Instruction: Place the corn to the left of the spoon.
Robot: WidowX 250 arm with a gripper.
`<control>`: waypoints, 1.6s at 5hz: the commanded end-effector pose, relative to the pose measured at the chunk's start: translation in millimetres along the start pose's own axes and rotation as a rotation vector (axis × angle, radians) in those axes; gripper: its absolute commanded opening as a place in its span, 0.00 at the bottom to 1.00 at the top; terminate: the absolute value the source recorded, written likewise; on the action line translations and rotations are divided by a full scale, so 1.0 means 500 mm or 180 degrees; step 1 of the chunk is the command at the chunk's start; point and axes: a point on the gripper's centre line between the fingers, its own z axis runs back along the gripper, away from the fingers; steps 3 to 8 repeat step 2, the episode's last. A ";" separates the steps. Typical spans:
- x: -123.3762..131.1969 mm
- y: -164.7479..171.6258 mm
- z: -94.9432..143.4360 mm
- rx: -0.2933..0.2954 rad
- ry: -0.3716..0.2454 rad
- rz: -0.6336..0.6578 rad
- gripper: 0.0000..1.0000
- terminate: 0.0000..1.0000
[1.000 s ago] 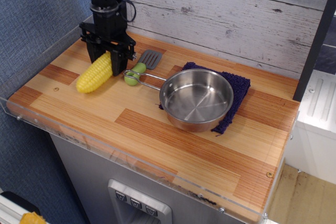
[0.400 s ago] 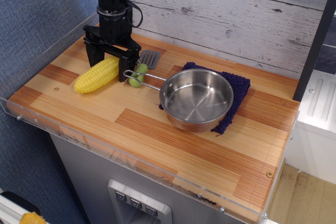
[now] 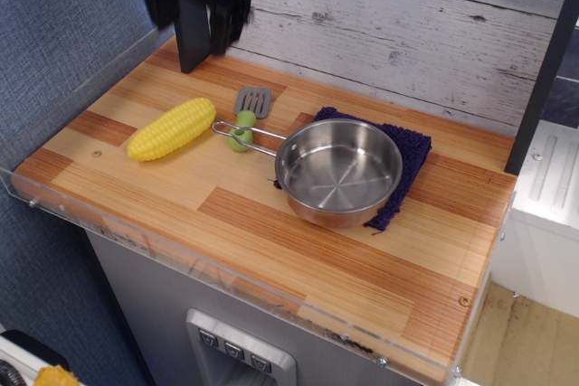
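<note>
The yellow corn [image 3: 172, 129] lies on the wooden counter, just left of the spoon [image 3: 247, 116]. The spoon has a grey slotted head toward the wall and a lime-green handle, partly crossed by the pan's wire handle. My black gripper [image 3: 193, 6] is raised high above the back left of the counter, blurred by motion, apart from the corn and holding nothing. Its fingers look spread, one long dark post standing behind them.
A steel pan [image 3: 338, 171] sits on a dark blue cloth [image 3: 409, 153] at the middle right. A whitewashed plank wall [image 3: 407, 24] stands behind. A clear plastic rim [image 3: 226, 273] lines the counter's front and left edges.
The gripper let go of the corn and rose sharply up and away toward the wall. The corn settled flat on the counter, rotated slightly, left of the spoon.
</note>
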 end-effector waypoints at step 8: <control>-0.008 -0.081 0.093 -0.0431 0.0071 -0.0060 1.00 1.00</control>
